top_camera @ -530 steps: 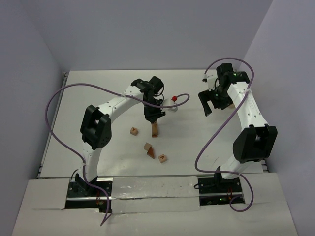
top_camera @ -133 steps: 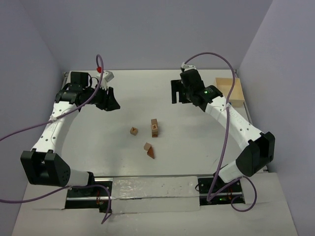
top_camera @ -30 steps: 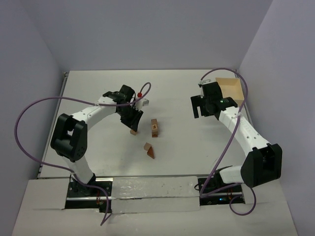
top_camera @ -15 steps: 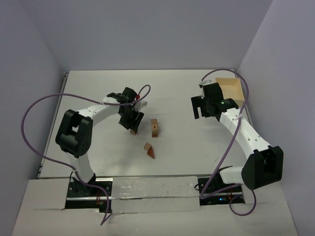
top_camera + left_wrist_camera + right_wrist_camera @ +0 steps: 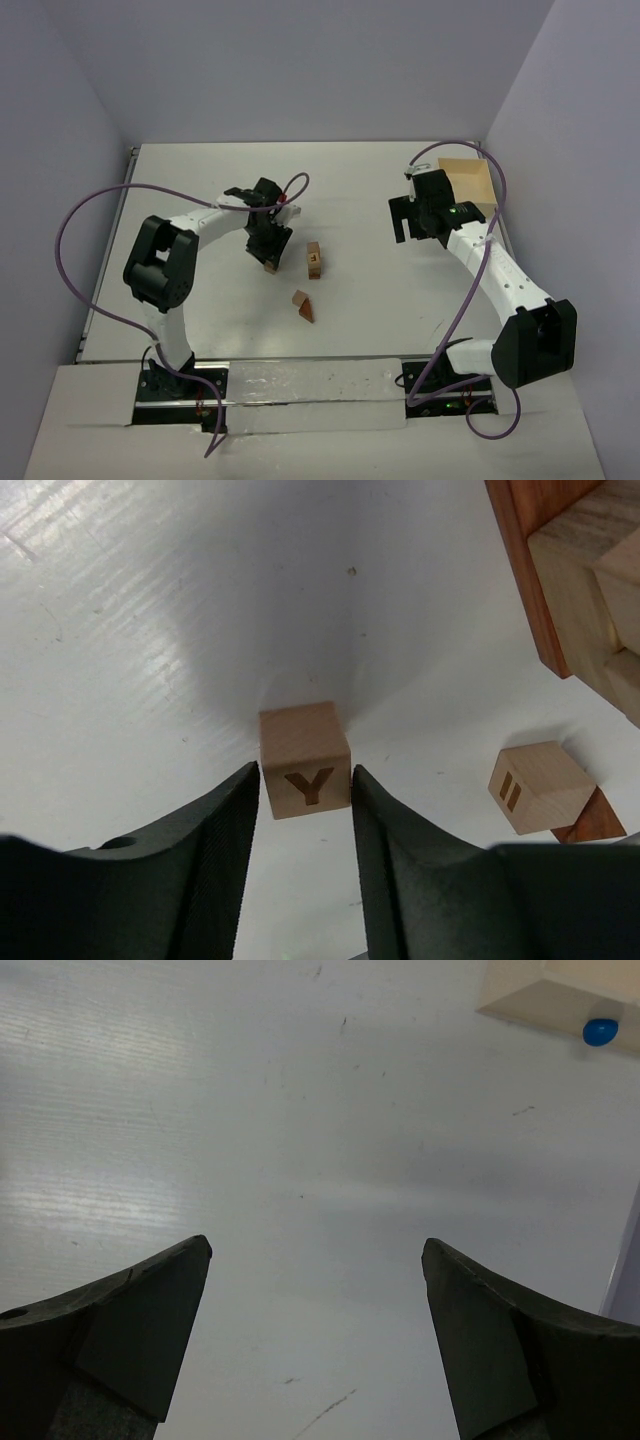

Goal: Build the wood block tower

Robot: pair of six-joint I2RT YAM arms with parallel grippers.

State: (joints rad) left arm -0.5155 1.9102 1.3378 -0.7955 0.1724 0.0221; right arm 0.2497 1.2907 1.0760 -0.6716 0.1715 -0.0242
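The wood block tower is a short stack at mid-table; the left wrist view shows its reddish-brown bar and tan blocks at top right. A tan cube marked Y rests on the table. My left gripper is open and straddles it, with only slivers of gap at each side. From above, that gripper hangs over the Y cube, left of the tower. Another tan cube leans on a reddish-brown wedge. My right gripper is open wide above bare table.
An open light-wood box stands at the back right, just behind the right gripper; its corner with a blue dot shows in the right wrist view. Purple cables loop off both arms. Walls close in the table on three sides.
The left arm has settled lower over the Y cube and its jaws have opened wider around it. The right arm has stayed still.
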